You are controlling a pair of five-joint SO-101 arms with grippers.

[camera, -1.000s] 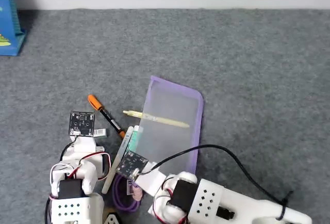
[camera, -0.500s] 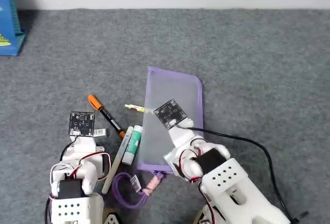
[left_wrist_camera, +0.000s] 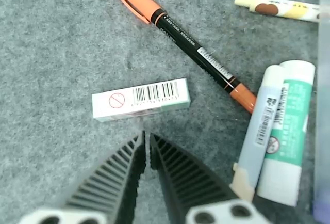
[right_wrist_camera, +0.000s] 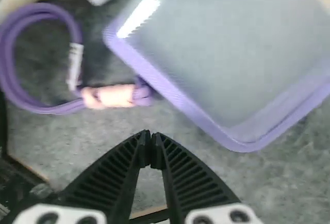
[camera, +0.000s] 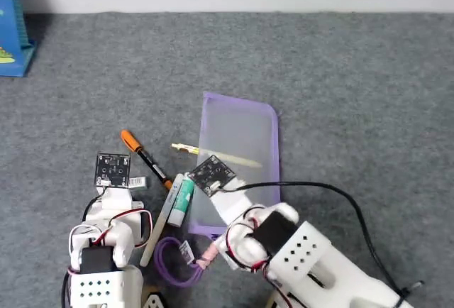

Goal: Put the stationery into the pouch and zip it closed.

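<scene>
High view, layout: I've got the purple-edged translucent zip pouch (camera: 241, 127) lying flat on the grey carpet (camera: 340, 95). Its long axis runs away from the arms, and the loose stationery is strung along its left edge.
High view, nearer arm: the left arm (camera: 106, 251) sits right behind that loose pile, while the right arm (camera: 284, 248) leans over the pouch's near end.
High view, count: one orange-capped black marker (camera: 144, 156), one pale yellow pen (camera: 186, 149), one white glue stick with a green label (camera: 183, 198), one slim pale stick (camera: 157, 226), one small white barcoded box (camera: 136, 181). That's five pieces, plus one pouch and one purple cord loop (camera: 164, 262) at its near corner.
High view, pen: it crosses the pouch's left edge; inside or underneath, I can't tell.
Left wrist view, claw: the left gripper (left_wrist_camera: 146, 136) has its jaws pressed together, holding nothing.
Left wrist view, key relation: the barcoded box lies just beyond the tips, not touching them, with its long axis crosswise to the jaws. I judge it the easy first grab once the claw spreads. The marker lies farther out on a diagonal.
Left wrist view, sticks: the two lie side by side, touching, towards the pouch.
Right wrist view, claw: the right gripper (right_wrist_camera: 150, 137) is pressed together too, empty, over carpet just off the pouch's near corner.
Right wrist view, zip end: the cord loop's short pink tag (right_wrist_camera: 111, 96) meets the pouch's edge just ahead of the tips.
</scene>
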